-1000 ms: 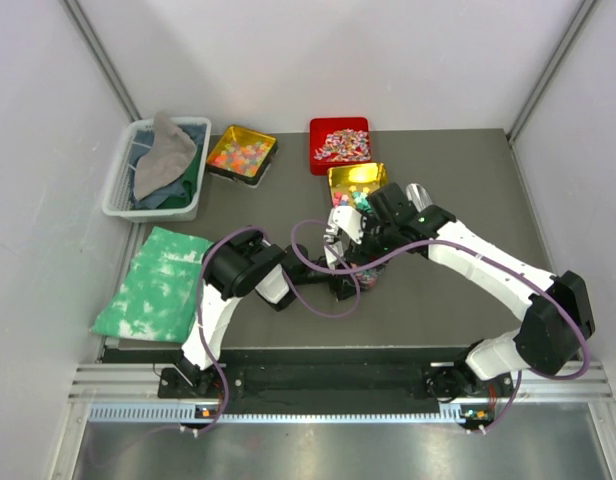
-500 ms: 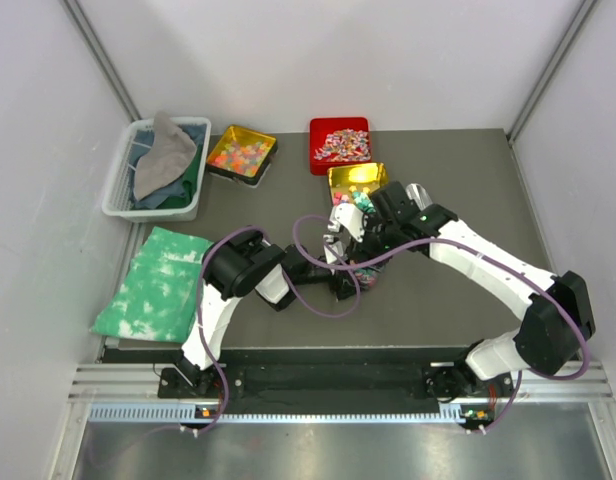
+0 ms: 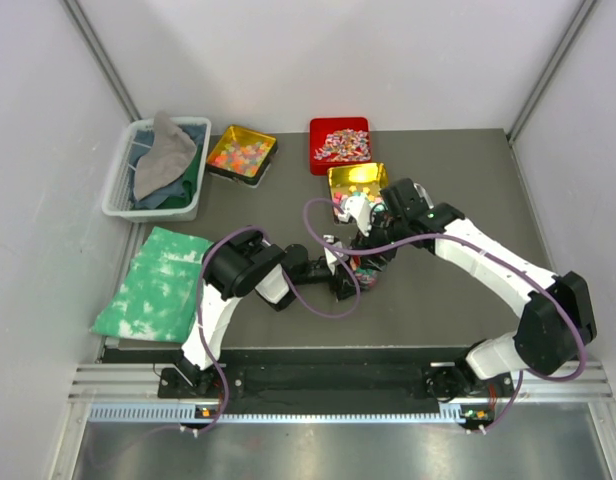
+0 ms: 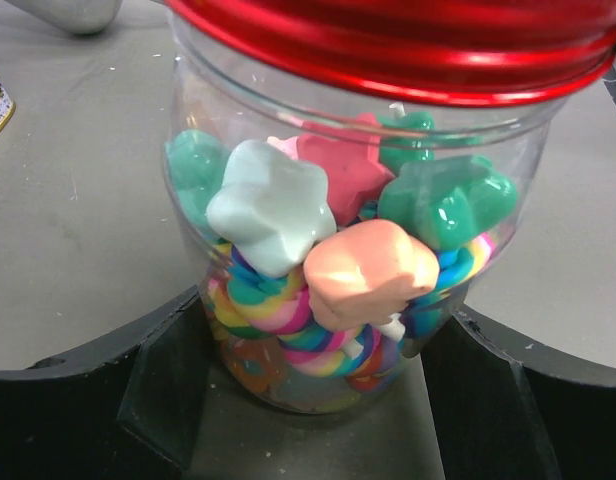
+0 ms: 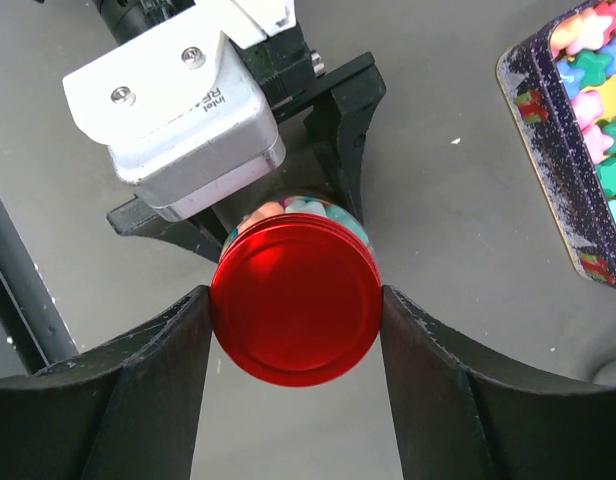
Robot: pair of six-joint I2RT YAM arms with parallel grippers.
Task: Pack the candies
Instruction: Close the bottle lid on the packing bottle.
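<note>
Right wrist view: round red metallic lid (image 5: 296,298) seated atop clear plastic jar (image 4: 338,200), touched on both sides by right gripper (image 5: 296,310), clamped on it. Left wrist view: left gripper (image 4: 323,330) closed around jar base, holding it upright on grey table (image 4: 68,200). Pastel star and striped-twist candies (image 4: 368,270) inside jar, filling it nearly to neck; more lying in gold square tin (image 5: 588,120) nearby. Step judged: capping. Next move: twist lid tight, keep jar steady, then release.
</note>
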